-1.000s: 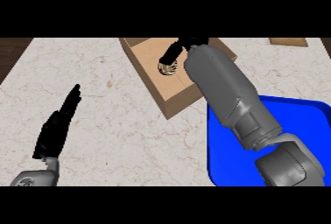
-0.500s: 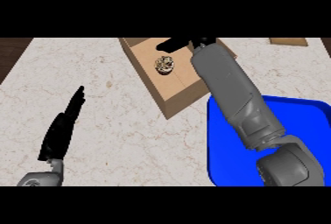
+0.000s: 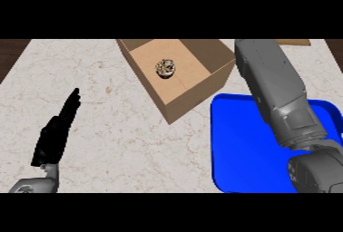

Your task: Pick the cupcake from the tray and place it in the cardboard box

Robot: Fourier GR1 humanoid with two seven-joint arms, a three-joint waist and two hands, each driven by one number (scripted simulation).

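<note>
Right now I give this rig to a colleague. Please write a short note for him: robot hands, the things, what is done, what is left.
Left robot hand: open, fingers straight, resting at lower left, holding nothing.
Right robot hand: not in view; only its grey forearm shows, above the blue tray.
Cupcake: inside the cardboard box, nothing touching it.
Done: the cupcake is placed in the box.
Left: probably only to draw that forearm back.
</note>
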